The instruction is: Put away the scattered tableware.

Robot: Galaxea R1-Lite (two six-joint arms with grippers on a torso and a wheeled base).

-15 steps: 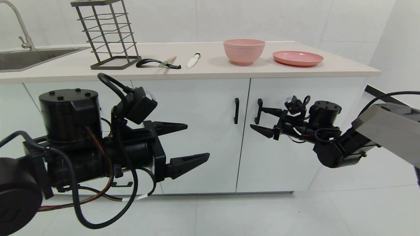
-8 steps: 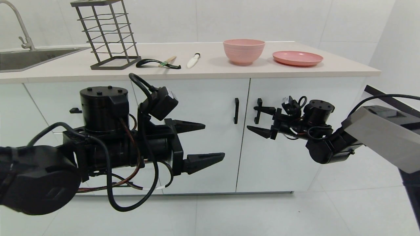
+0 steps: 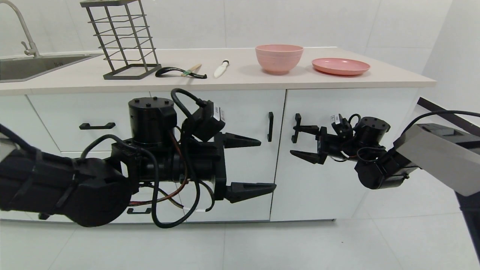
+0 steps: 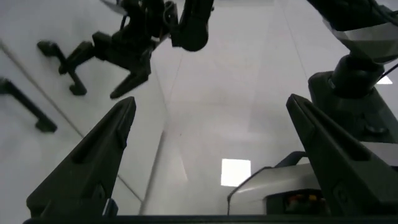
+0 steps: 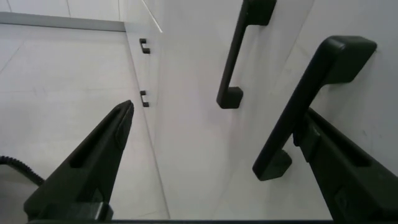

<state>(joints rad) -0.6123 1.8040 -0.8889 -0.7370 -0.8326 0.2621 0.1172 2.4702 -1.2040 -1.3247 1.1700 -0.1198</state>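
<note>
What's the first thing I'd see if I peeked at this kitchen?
Two big black robot claws: the left gripper, open wide in front of the white cabinet, and the right gripper, open beside a black door handle. Up on the counter, a pink bowl and pink plate stand out.

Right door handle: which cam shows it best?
Right wrist view: the right door handle is close, large, shown nearly end to end, beside the open right gripper. Head view shows it small, next to that gripper. Left wrist view shows it far off and small.
</note>
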